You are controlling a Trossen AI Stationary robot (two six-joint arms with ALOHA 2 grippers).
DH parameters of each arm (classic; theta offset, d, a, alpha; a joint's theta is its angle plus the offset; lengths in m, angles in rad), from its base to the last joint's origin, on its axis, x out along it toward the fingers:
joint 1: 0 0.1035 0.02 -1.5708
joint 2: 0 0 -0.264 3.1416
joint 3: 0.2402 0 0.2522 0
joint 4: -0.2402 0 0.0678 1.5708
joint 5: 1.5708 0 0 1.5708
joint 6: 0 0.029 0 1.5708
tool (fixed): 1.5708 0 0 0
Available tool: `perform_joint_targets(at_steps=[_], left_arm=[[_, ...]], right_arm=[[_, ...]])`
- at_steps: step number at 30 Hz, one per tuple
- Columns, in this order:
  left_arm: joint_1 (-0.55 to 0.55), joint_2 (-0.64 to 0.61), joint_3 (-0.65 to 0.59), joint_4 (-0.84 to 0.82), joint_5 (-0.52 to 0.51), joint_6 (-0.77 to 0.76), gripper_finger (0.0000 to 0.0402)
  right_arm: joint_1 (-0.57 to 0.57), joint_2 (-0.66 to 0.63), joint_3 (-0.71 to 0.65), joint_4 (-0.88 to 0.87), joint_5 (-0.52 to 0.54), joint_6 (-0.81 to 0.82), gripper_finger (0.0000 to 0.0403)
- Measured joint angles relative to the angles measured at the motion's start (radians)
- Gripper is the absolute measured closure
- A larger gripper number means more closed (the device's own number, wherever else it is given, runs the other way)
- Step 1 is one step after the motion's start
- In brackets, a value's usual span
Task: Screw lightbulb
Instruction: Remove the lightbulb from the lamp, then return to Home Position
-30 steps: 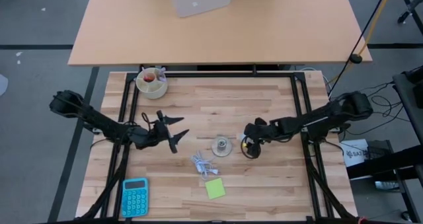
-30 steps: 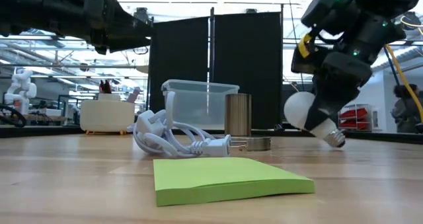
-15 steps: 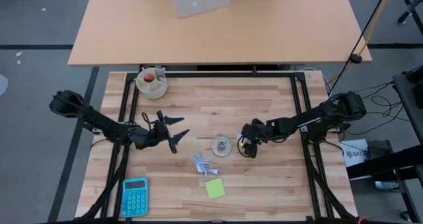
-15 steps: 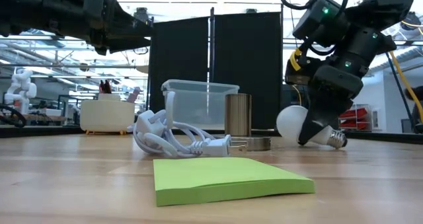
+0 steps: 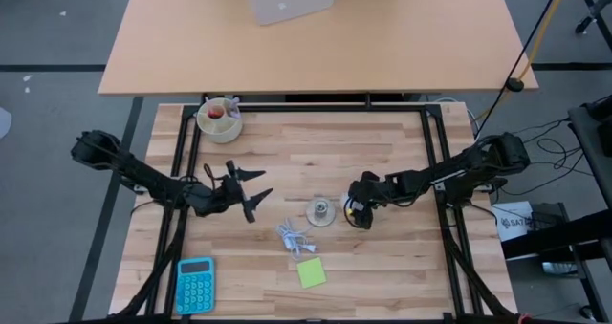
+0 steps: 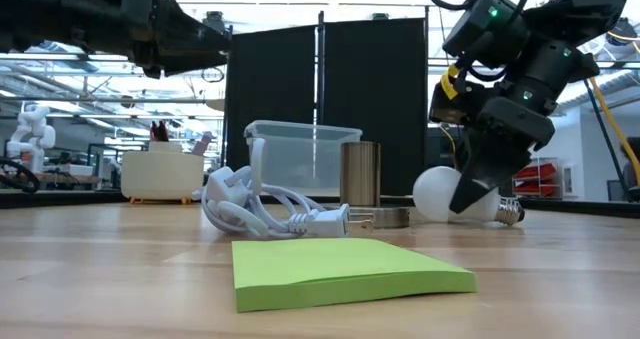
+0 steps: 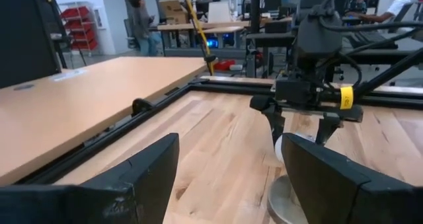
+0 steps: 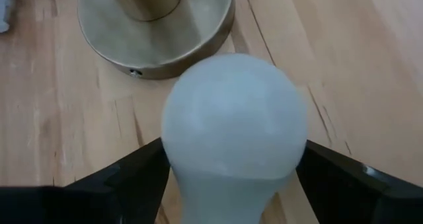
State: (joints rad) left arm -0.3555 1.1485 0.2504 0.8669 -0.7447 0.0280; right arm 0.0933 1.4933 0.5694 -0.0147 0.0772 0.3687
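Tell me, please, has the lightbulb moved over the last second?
Yes. The lightbulb has come down onto the table and shifted toward the metal socket, between the right end effector's open fingers.

calculator point(image 5: 195, 285) | green sticky pad point(image 5: 310, 272) | white cable point(image 5: 292, 236) | bowl point(image 5: 220, 119)

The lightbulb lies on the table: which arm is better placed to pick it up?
The right. The right gripper stands over the lightbulb, one finger on each side, next to the socket. The left gripper hangs open, well away on the socket's other side.
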Motion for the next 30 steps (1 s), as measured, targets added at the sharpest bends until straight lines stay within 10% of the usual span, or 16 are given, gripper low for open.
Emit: perform_joint_targets(at_steps=[8, 19, 30], left_arm=[[-0.044, -0.113, 0.000, -0.029, -0.013, 0.077, 0.0164], [-0.110, -0.366, 0.000, -0.316, -0.050, 0.112, 0.0363], [-0.122, -0.650, 0.000, -0.601, -0.044, 0.134, 0.0400]], right_arm=[[0.000, -0.079, 0.000, -0.002, 0.004, -0.053, 0.0098], [0.001, -0.378, 0.000, -0.069, 0.160, -0.242, 0.0113], [0.001, -0.738, -0.001, -0.265, 0.423, -0.349, 0.0275]])
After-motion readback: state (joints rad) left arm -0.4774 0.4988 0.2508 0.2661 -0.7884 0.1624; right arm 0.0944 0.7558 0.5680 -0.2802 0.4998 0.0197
